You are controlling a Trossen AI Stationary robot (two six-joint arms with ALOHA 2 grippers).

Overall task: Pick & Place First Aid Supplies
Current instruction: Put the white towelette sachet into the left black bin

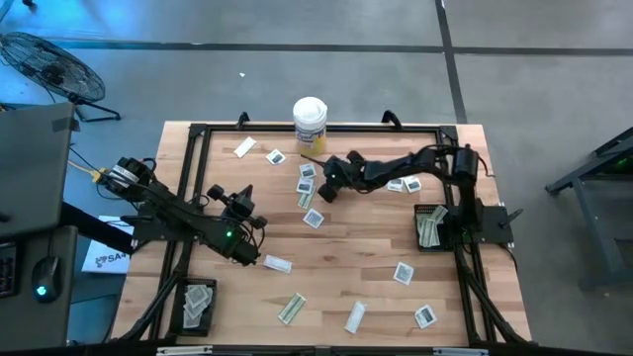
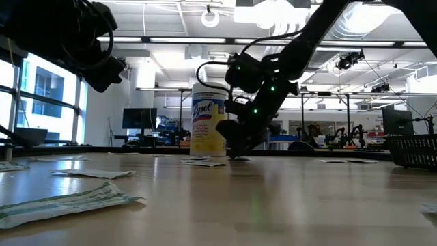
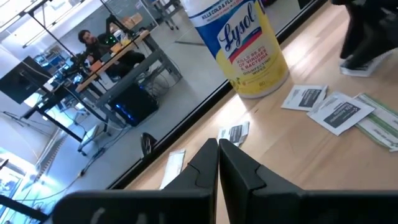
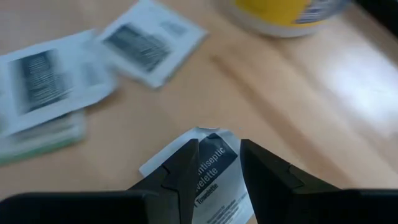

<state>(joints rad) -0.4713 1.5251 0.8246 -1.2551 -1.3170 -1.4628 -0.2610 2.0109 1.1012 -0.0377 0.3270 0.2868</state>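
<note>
from above, the right gripper (image 1: 327, 186) reaches in near the table's 12 o'clock, just by the canister (image 1: 310, 123); the left gripper (image 1: 243, 202) waits toward 9 o'clock. packets (image 1: 405, 272) lie scattered around.

the right wrist view shows its fingers (image 4: 180, 171) parted around an antiseptic sachet (image 4: 208, 167), seemingly touching the tabletop.

the left wrist view shows its fingers (image 3: 202, 165) pressed together.

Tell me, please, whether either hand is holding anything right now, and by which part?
The right hand holds nothing; its fingers are parted around one edge of a white antiseptic sachet, beside the canister. The left hand is shut and holds nothing.
</note>
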